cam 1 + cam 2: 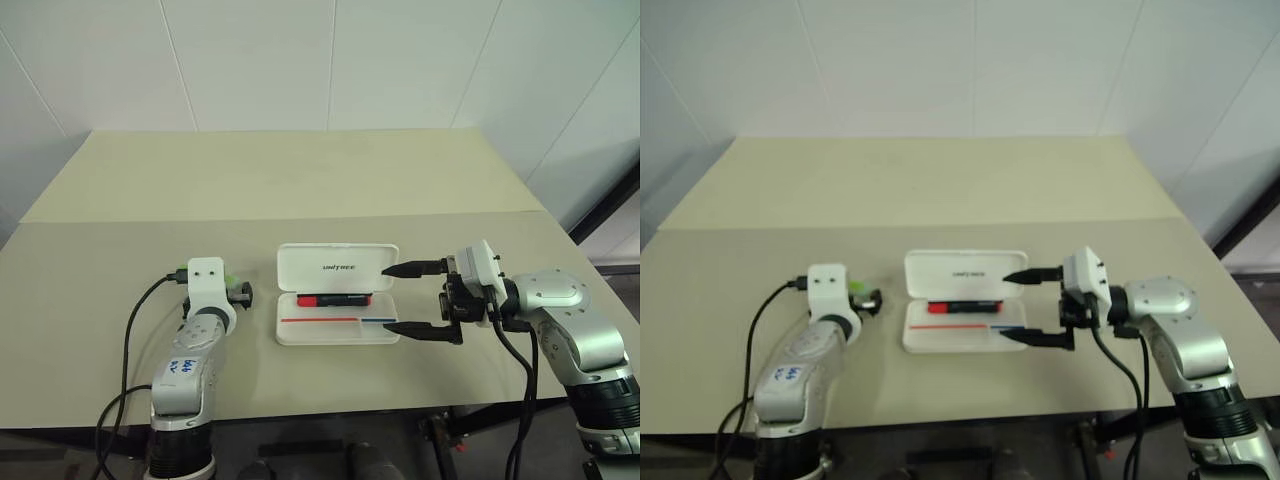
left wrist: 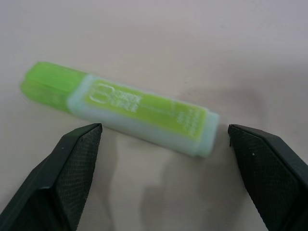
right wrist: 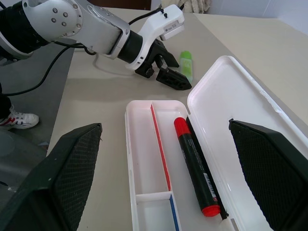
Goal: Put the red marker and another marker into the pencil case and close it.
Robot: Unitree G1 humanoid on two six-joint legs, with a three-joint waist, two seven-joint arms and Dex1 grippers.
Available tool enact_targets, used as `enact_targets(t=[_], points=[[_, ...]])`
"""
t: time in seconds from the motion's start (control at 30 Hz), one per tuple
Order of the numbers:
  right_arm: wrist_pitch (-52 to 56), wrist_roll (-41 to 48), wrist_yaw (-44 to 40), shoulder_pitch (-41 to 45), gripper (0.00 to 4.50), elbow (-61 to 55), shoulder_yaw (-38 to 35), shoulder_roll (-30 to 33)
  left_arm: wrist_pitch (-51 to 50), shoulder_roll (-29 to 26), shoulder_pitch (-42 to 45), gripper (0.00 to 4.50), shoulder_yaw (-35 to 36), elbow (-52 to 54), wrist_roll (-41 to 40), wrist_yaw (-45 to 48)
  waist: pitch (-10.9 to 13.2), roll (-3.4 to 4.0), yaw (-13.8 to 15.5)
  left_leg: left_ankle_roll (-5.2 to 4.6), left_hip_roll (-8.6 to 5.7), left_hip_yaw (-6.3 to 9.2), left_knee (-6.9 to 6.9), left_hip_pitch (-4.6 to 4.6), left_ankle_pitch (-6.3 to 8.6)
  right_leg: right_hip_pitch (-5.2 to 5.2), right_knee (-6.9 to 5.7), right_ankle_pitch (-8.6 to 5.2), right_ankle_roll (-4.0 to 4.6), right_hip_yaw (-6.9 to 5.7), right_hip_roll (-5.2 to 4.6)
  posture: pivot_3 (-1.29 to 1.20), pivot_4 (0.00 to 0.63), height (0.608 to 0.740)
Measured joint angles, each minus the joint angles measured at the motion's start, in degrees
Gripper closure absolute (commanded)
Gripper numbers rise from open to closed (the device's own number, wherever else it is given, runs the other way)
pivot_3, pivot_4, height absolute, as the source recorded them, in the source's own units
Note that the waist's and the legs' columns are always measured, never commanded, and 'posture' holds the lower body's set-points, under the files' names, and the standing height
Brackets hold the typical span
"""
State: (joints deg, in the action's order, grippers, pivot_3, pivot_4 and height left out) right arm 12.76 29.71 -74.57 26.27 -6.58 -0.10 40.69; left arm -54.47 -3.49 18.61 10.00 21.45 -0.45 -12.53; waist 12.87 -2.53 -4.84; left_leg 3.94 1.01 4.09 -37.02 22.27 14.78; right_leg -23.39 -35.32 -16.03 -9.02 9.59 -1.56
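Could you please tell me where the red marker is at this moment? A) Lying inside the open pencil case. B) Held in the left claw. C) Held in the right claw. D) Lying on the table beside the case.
A: the red marker lies in the tray of the open pencil case, while the right claw stands open beside the case, holding nothing.

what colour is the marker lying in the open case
Red marker with a black barrel, clearest in the right wrist view.

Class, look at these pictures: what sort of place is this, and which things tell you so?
Probably a robot test room or lab: a bare beige table against plain white panelled walls, with only a pencil case and markers laid out.
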Motion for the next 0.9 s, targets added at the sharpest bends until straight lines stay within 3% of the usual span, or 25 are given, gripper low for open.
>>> enact_targets(t=[0.07,0.33,0.63,0.8,0.9], points=[[0.0,0.0,0.1,0.0,0.0,0.0,0.0,0.0,0.4,0.3,0.0,0.91,0.4,-0.1,0.5,-0.6,0.0,0.0,0.1,0.0,0.0,0.0,0.01,0.01,0.0,0.0,0.02,0.0,0.0,0.0,0.0,0.0,0.15,0.74],[0.0,0.0,0.2,0.0,0.0,0.0,0.0,0.0,1.9,1.2,-0.8,3.58,0.9,-0.1,1.0,-1.6,0.0,0.0,0.1,0.0,0.0,0.0,0.02,0.04,0.01,0.0,0.07,0.0,0.0,0.0,0.0,0.0,0.15,0.74],[0.0,0.0,0.2,0.0,0.0,0.0,0.0,0.0,1.1,1.3,-1.9,3.58,2.4,1.1,1.8,-2.9,0.0,0.0,-0.1,0.0,0.01,0.0,0.04,0.01,0.01,0.0,0.07,0.0,0.0,0.0,0.0,0.0,0.15,0.74],[0.0,0.0,0.1,0.0,0.0,0.0,0.1,-0.2,2.2,7.8,-1.4,3.58,10.0,3.1,-3.8,-2.8,0.0,0.0,0.1,0.0,0.0,0.0,0.03,0.05,0.01,0.01,0.16,0.01,-0.01,-0.01,0.0,0.0,0.15,0.74],[0.0,0.0,-0.1,0.0,0.0,0.0,0.1,-0.3,3.6,8.3,-0.9,2.71,10.9,4.0,-5.1,-2.6,0.0,0.0,0.1,0.0,0.0,-0.01,0.03,0.09,0.01,0.01,0.27,0.03,-0.04,0.0,0.0,0.0,0.15,0.74]])
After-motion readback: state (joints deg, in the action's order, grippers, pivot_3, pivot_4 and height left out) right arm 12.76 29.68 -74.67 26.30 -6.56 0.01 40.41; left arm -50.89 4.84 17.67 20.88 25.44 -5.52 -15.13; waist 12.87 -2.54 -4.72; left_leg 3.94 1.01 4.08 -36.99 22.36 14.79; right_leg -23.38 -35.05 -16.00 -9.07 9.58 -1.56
